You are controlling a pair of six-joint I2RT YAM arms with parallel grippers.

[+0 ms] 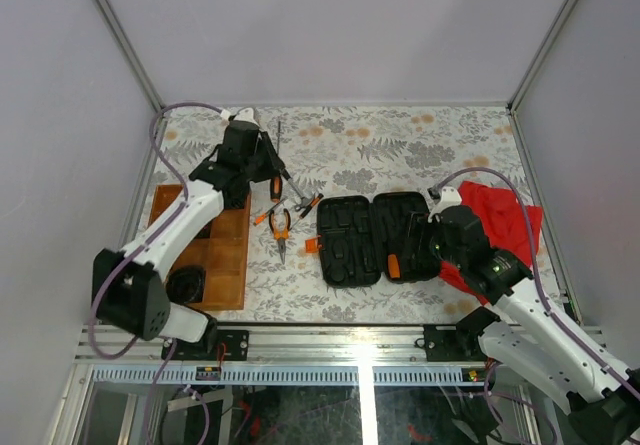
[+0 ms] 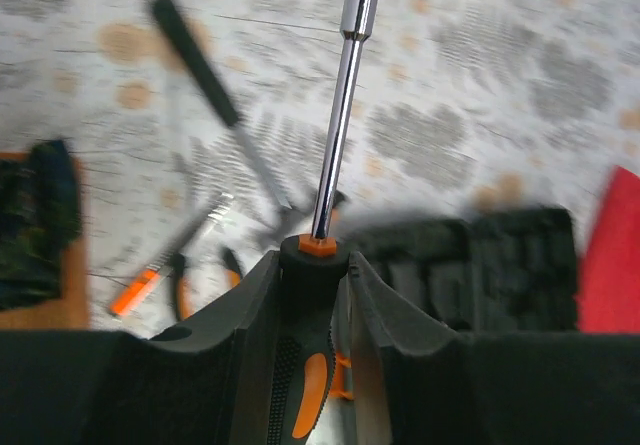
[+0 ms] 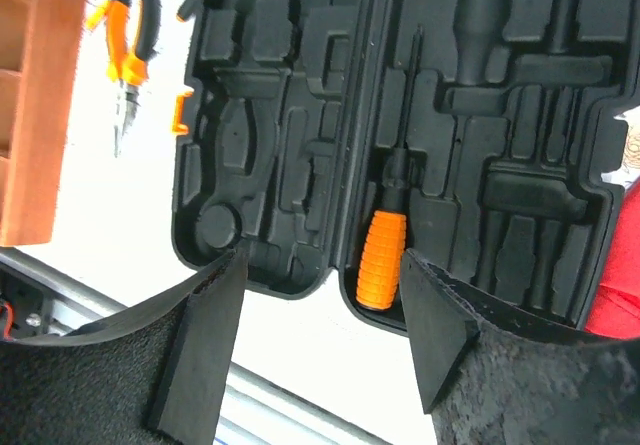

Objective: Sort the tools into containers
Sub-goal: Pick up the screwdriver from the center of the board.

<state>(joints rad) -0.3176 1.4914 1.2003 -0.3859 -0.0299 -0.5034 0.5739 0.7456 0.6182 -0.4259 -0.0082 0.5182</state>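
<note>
My left gripper (image 1: 268,170) (image 2: 315,275) is shut on a screwdriver with a black-and-orange handle (image 2: 305,365), held above the table with its steel shaft (image 2: 345,95) pointing to the far side. Below it lie orange-handled pliers (image 1: 280,227) (image 2: 190,270) and a black-handled tool (image 2: 195,55). The black tool case (image 1: 350,240) (image 3: 280,115) lies open, with an orange latch (image 1: 311,245) and an orange ribbed-handled driver (image 3: 383,260) (image 1: 393,265) in its right half. My right gripper (image 1: 442,233) (image 3: 320,305) is open and empty above the case's near edge. The wooden tray (image 1: 225,255) (image 3: 45,95) is at the left.
A red cloth (image 1: 505,220) (image 3: 620,295) lies right of the case, under my right arm. A round black object (image 1: 187,283) sits in the tray's near compartment. More small tools (image 1: 305,205) lie between the tray and the case. The metal frame rail (image 1: 350,340) runs along the near edge.
</note>
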